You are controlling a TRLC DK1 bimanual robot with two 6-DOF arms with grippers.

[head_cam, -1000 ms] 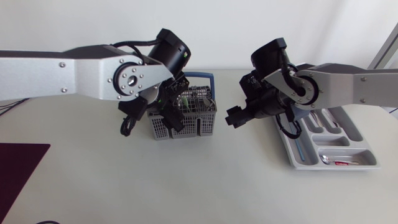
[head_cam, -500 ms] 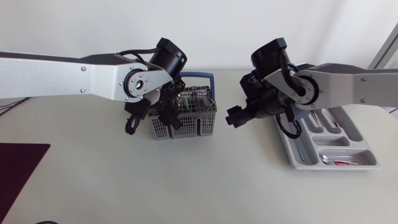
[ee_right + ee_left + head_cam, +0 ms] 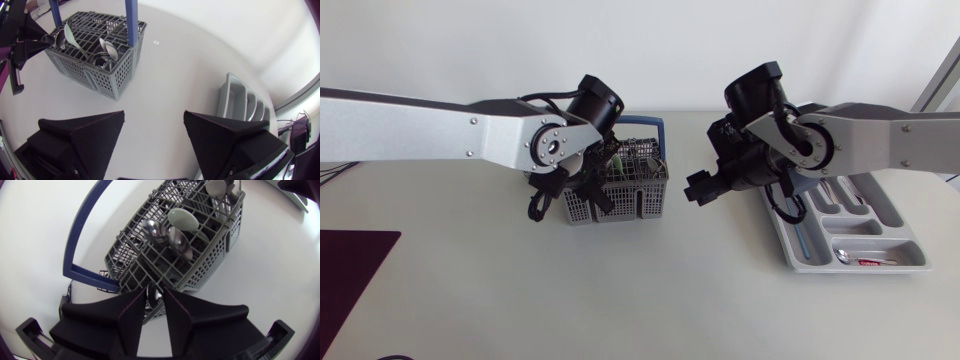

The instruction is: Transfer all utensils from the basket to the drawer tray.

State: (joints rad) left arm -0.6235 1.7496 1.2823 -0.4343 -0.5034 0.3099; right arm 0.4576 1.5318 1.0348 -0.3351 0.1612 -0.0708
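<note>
The grey mesh basket [image 3: 632, 192] with a blue handle [image 3: 655, 128] stands at the table's middle, with several spoons upright in it [image 3: 175, 240]. My left gripper [image 3: 590, 186] is lowered over the basket's left end. In the left wrist view its fingers [image 3: 131, 314] stand close together with the top of a metal utensil [image 3: 153, 295] pinched between them. My right gripper [image 3: 154, 125] hangs open with nothing in it, between the basket [image 3: 95, 52] and the grey drawer tray [image 3: 910, 245]. My left gripper's black fingers [image 3: 30, 37] also show at the basket's far end.
The tray [image 3: 240, 100] lies at the right near the table edge. It holds a red-handled spoon [image 3: 868, 261], a blue-handled piece [image 3: 803, 236] and other cutlery [image 3: 832, 190]. A dark mat [image 3: 345, 270] lies at the front left.
My left gripper has sunk onto the basket's left end and its fingers have drawn together. The right arm has stayed where it was.
</note>
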